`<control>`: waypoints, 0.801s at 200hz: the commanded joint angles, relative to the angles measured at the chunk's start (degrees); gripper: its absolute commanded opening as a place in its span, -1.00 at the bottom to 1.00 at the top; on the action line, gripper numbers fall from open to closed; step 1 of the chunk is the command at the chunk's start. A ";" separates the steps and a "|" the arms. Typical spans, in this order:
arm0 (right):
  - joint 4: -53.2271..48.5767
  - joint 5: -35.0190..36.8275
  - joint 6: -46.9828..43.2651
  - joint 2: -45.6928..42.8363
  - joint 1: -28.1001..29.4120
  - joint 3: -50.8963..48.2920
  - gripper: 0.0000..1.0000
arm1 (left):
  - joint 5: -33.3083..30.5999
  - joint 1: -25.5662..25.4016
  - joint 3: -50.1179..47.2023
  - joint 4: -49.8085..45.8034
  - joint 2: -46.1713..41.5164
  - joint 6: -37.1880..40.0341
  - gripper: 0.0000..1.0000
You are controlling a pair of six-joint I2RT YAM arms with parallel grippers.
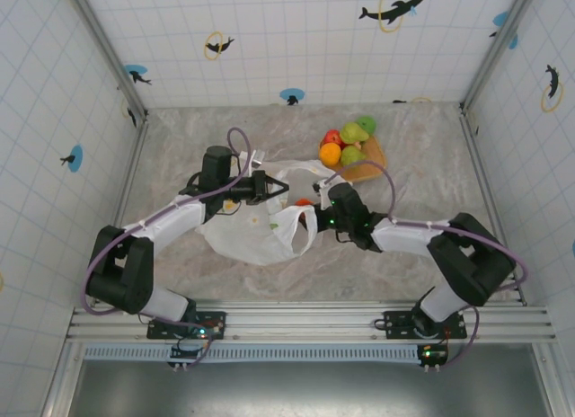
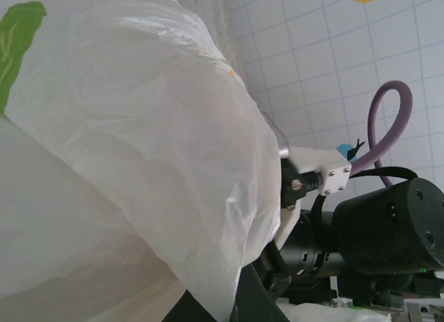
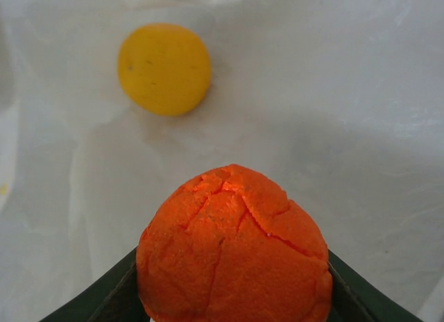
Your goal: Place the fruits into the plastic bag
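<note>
- Top view: the left gripper (image 1: pixel 268 188) is clamped on the plastic bag (image 1: pixel 256 237) at its upper edge. The right gripper (image 1: pixel 312 212) clasps an orange (image 1: pixel 304 201) at the bag's mouth. More fruits (image 1: pixel 346 140) sit on the tray (image 1: pixel 375 161) near that gripper.
- Left wrist: bag film (image 2: pixel 139 141) drapes against the camera (the jaw tips show at the bottom edge).
- Right wrist: the orange (image 3: pixel 232 252) sits between the jaws, and a yellow fruit (image 3: pixel 164 69) lies ahead on the bag.

Robot test cell — tiled walls (image 1: pixel 296 48), aluminium frame (image 1: pixel 305 323)
</note>
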 commanded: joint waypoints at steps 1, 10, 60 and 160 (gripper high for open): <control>2.15 0.92 5.98 3.46 1.18 4.57 0.10 | -0.41 -0.06 -0.39 0.92 0.72 0.53 -1.00; 2.43 -0.27 7.41 4.90 1.64 5.80 0.11 | -0.66 -0.06 -0.48 0.94 0.81 0.49 -1.00; 6.13 -10.35 13.20 9.58 3.02 9.19 0.39 | -1.08 -0.07 -0.81 1.94 0.74 0.16 -1.00; 7.73 -14.84 11.94 5.87 1.20 5.26 0.58 | -2.49 0.26 -1.14 0.88 -0.40 1.51 -1.00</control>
